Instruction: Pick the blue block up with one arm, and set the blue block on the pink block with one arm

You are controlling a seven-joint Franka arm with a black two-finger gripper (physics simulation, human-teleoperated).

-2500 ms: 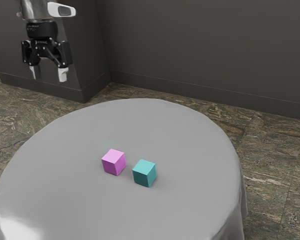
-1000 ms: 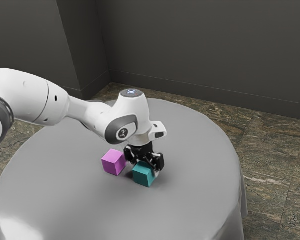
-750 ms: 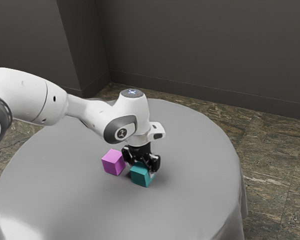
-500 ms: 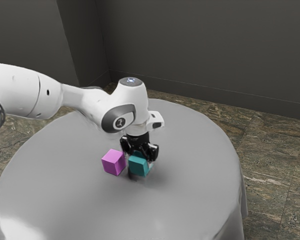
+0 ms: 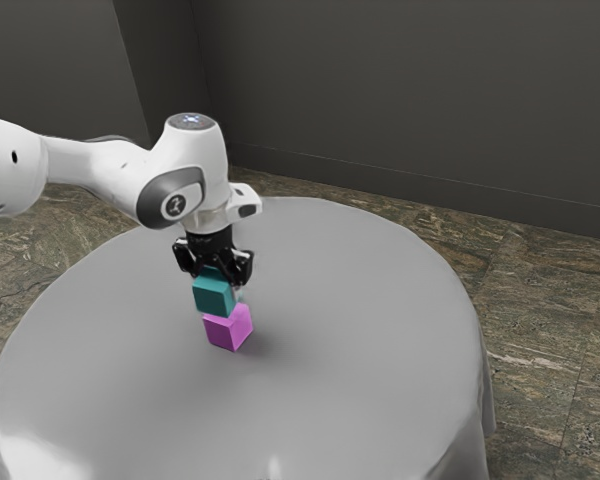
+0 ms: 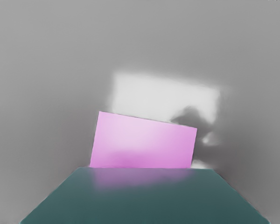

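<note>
The white arm reaches in from the exterior view's left, its wrist pointing straight down so the load hangs level; below it the black gripper is clenched on the blue block, a finger on each of two opposite sides, which leaves the block's underside free to land; the blue block is held above the pink block but off to one side, leaving much of the pink top uncovered; I judge the stacking not yet done, with the move over the pink block, the lowering and the release left; to the right the grey round table stretches away; the exterior view gives height and grip; the wrist view instead shows alignment: the blue block looms just under the hand, and the pink block beyond it lies slightly turned against the blue edge, so the faces are not quite square
</note>
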